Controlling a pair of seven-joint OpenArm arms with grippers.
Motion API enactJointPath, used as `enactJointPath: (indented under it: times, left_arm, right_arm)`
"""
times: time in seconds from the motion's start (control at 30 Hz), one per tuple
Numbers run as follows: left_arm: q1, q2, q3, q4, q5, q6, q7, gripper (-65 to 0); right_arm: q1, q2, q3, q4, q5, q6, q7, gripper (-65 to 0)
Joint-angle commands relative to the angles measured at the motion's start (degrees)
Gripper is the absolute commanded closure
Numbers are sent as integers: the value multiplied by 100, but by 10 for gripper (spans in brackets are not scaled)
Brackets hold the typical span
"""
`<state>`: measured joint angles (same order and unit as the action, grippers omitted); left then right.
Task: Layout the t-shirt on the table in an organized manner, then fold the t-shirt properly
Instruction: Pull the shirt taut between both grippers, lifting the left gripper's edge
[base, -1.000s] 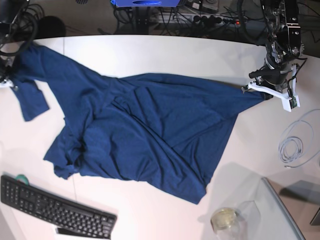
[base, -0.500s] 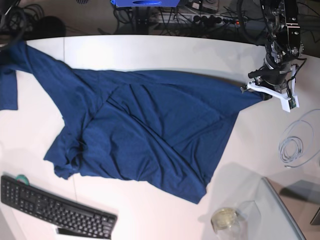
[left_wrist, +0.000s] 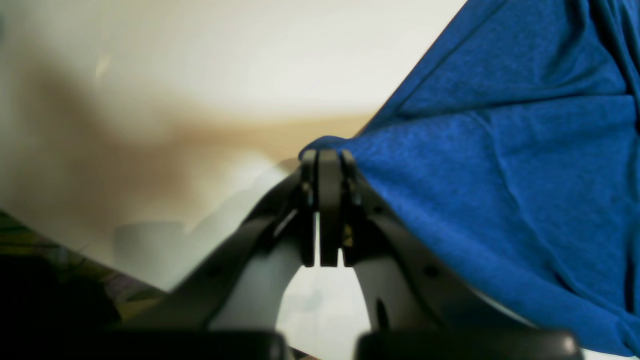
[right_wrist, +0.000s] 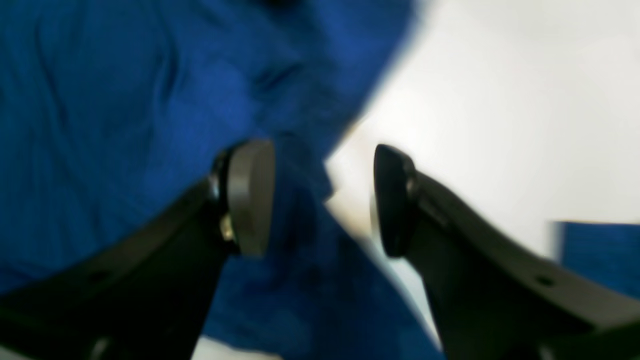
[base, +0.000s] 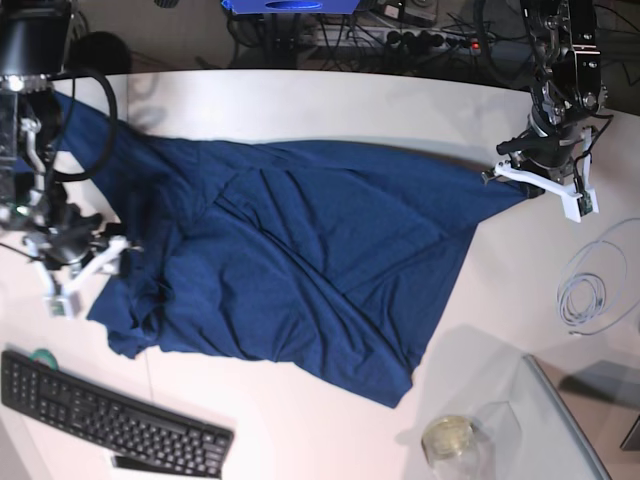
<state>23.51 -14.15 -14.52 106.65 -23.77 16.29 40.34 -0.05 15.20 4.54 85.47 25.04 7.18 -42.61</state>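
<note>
The dark navy t-shirt (base: 300, 250) lies spread and wrinkled across the white table (base: 330, 110). In the base view my left gripper (base: 503, 176) is at the right, shut on the shirt's far right corner and holding it taut. The left wrist view shows its jaws pressed together on a fold of the blue t-shirt (left_wrist: 500, 150). My right gripper (base: 85, 272) hovers over the shirt's left edge, open. In the right wrist view, the right gripper (right_wrist: 320, 200) has its fingers apart above the t-shirt (right_wrist: 125, 100), and nothing is pinched between them.
A black keyboard (base: 110, 420) lies at the front left. A coil of white cable (base: 590, 290) sits at the right edge. A glass panel (base: 565, 430) and a small glass jar (base: 447, 437) stand at the front right. Cables and gear crowd the area behind the table.
My right arm has come into view over the shirt's left edge and its gripper has opened, letting go of the sleeve. The shirt's left side has shifted. The left gripper has held still.
</note>
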Motion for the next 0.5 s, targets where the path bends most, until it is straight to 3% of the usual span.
enactJointPath:
  times: [0.0,0.4,0.47]
  left_arm:
    - [-8,-57,-29,91,52,1,-108,0]
    - [133,-57,-47,91,52,1,-108,0]
    - [142,-57,-47,91,52,1,-108,0]
  right_arm:
    - [159,84,-124,-77,24,-10,107,-300]
    - [634,-74,-502,-1475,24,-10,151,-297]
    - [652,-74,-502,-1545,24,-10,151,-266]
